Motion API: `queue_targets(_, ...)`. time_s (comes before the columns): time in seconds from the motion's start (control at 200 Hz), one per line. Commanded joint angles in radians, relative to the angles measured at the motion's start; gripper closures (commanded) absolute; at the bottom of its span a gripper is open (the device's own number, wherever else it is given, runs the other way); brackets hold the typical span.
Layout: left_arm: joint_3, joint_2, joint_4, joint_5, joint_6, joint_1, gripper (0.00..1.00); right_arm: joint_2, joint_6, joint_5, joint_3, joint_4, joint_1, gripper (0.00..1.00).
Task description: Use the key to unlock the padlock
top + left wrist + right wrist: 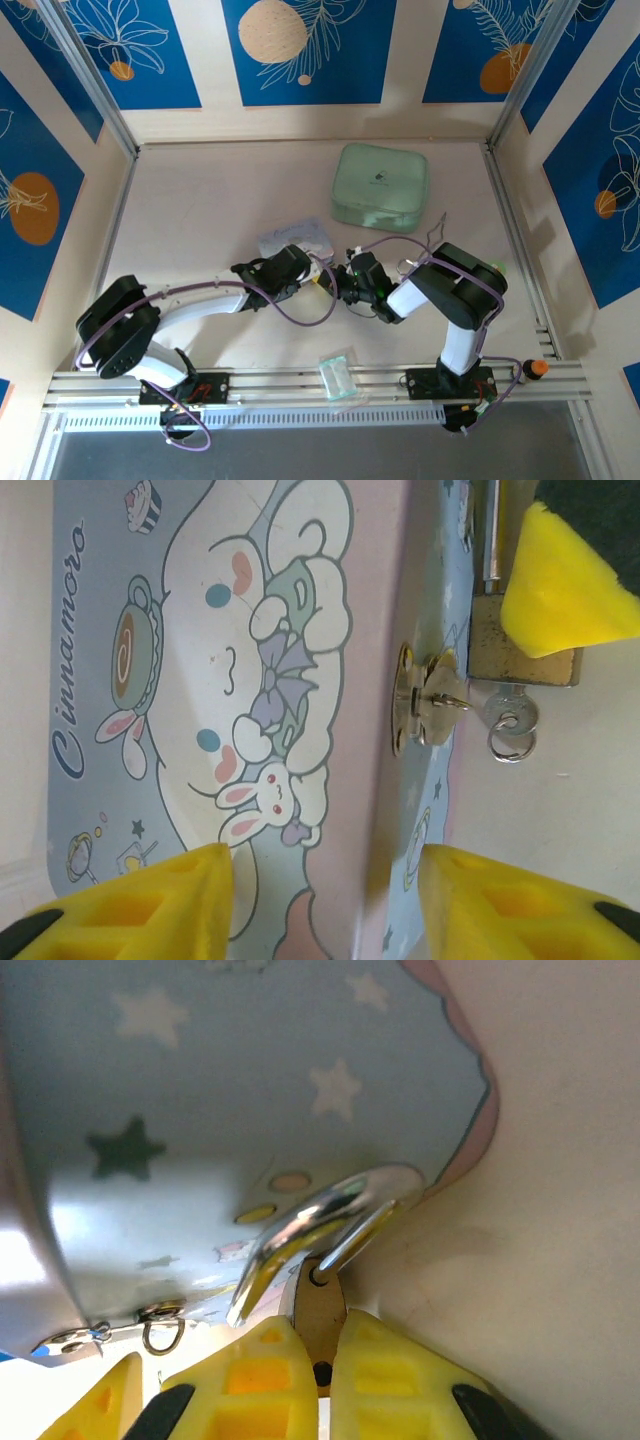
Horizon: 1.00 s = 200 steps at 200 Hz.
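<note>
In the left wrist view the brass padlock (495,645) is held near the tin's clasp (420,700), with a yellow finger (565,580) of my right gripper on it. The small silver key (512,712) sticks out of the padlock's bottom and carries a wire ring (512,744). In the right wrist view my right gripper (322,1360) is shut on the padlock (320,1305), and its silver shackle (335,1222) curves toward the tin. My left gripper (325,910) is open, its fingers above the front edge of the pastel cartoon tin (230,670). Both grippers (305,268) (350,285) meet mid-table.
A mint-green zip pouch (380,185) lies at the back right. A clear plastic packet (338,375) rests on the front rail between the arm bases. The tin (295,238) sits just behind the grippers. Aluminium frame posts and patterned walls enclose the table.
</note>
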<state>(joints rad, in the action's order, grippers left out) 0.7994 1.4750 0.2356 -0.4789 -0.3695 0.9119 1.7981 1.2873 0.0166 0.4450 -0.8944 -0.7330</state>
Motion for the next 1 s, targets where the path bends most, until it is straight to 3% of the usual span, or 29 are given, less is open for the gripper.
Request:
queue_targets(0.0, -0.016, 0.029, 0.122, -0.023, 0.033, -0.004, 0.38, -0.001, -0.063, 0.095, -0.018, 0.355, 0.019, 1.00)
queue_targets(0.095, -0.003, 0.031, 0.105, -0.083, 0.082, -0.001, 0.25, -0.030, -0.117, 0.143, -0.006, 0.477, 0.047, 1.00)
queue_targets(0.28, 0.017, 0.036, 0.028, -0.198, 0.225, 0.036, 0.14, -0.060, -0.265, 0.251, 0.048, 0.726, 0.104, 1.00)
queue_targets(0.475, 0.059, 0.030, 0.019, -0.239, 0.382, 0.071, 0.09, -0.084, -0.469, 0.325, 0.137, 1.063, 0.180, 1.00)
queue_targets(0.59, 0.090, 0.031, 0.061, -0.280, 0.448, 0.088, 0.07, -0.093, -0.598, 0.309, 0.190, 1.261, 0.225, 1.00)
queue_targets(0.65, 0.094, 0.027, 0.077, -0.308, 0.482, 0.094, 0.01, -0.101, -0.650, 0.307, 0.209, 1.328, 0.244, 1.00)
queue_targets(0.745, 0.077, -0.002, 0.073, -0.278, 0.513, 0.094, 0.01, -0.108, -0.691, 0.340, 0.232, 1.406, 0.269, 0.99)
queue_targets(0.88, 0.034, -0.060, 0.048, -0.241, 0.549, 0.094, 0.00, -0.118, -0.754, 0.249, 0.278, 1.559, 0.284, 0.98)
queue_targets(0.996, 0.012, -0.094, 0.040, -0.225, 0.561, 0.094, 0.00, -0.120, -0.763, 0.276, 0.281, 1.579, 0.316, 0.93)
